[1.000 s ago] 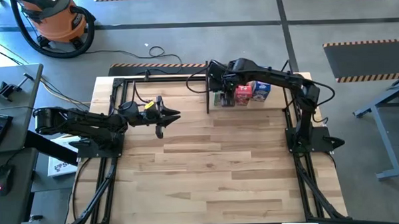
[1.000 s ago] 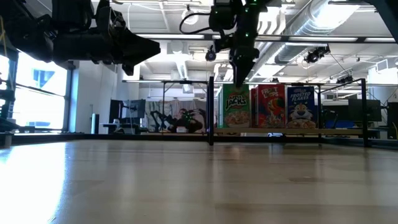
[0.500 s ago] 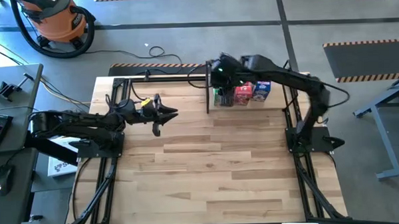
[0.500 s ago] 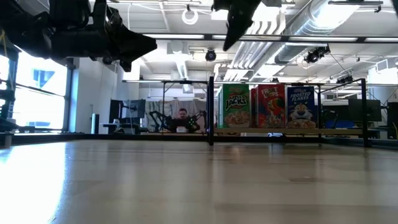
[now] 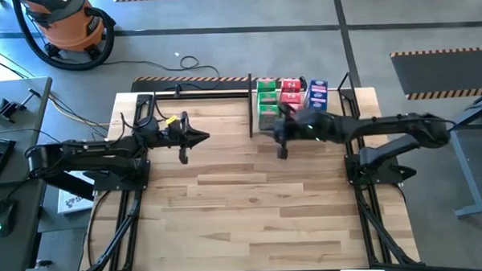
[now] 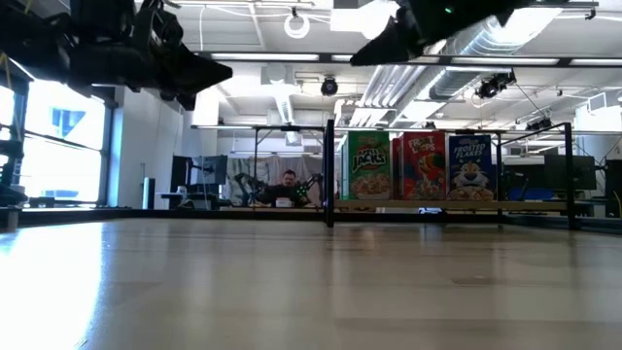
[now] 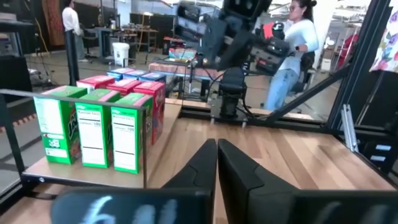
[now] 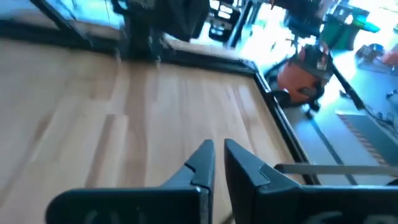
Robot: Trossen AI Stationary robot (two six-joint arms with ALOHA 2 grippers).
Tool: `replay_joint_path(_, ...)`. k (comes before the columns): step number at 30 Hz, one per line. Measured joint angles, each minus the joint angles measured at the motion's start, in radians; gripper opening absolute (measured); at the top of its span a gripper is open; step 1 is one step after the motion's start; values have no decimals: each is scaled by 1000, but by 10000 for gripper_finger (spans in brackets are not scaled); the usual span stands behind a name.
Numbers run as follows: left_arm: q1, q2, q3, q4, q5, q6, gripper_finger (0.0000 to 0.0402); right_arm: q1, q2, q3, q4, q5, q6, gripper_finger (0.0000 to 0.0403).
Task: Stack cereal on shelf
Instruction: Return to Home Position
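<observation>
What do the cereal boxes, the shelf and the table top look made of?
Cereal boxes: likely thin cardboard, printed faces, crisp folded edges. Shelf: thin black rods, probably painted metal. Table top: pale wood planks with visible grain and joins, faintly sheeny. Left pincer and right pincer hover above it, touching none of these.

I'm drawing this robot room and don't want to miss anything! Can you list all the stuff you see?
table: one, light wood, under both arms
shelf: one, black rods, at the table's far edge
green cereal boxes: three, on the shelf beside its upright post
red cereal boxes: three, on the shelf between green and blue
blue cereal boxes: a row beside the red; count partly hidden
vacuum: one, orange, on the floor beyond the table
people: at least two, in the room behind
left gripper: dark, above the table's left half, jaws shut
right gripper: dark, raised before the shelf, jaws slightly apart
</observation>
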Motion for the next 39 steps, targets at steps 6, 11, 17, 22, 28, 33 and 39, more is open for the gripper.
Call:
replay_joint_path(6,-1,-21,-1,-69,-2,27,1,28,-190,-304,234,-7,103,7)
replay_joint_path(11,0,-68,-1,-111,-2,49,1,39,-390,-525,351,11,161,7)
replay_joint_path(17,0,-153,-1,-209,-3,62,0,35,-655,-698,387,20,179,7)
replay_joint_path(22,0,-207,-1,-263,-5,69,1,35,-878,-795,378,-16,179,7)
replay_joint_path(28,0,-257,-50,-223,-35,45,1,35,-1116,-886,321,-16,173,7)
replay_joint_path(33,0,-296,-215,31,-94,-42,1,35,-1259,-886,195,1,163,7)
replay_joint_path(39,0,-354,-230,-37,-116,-46,1,35,-1261,-886,139,90,154,7)
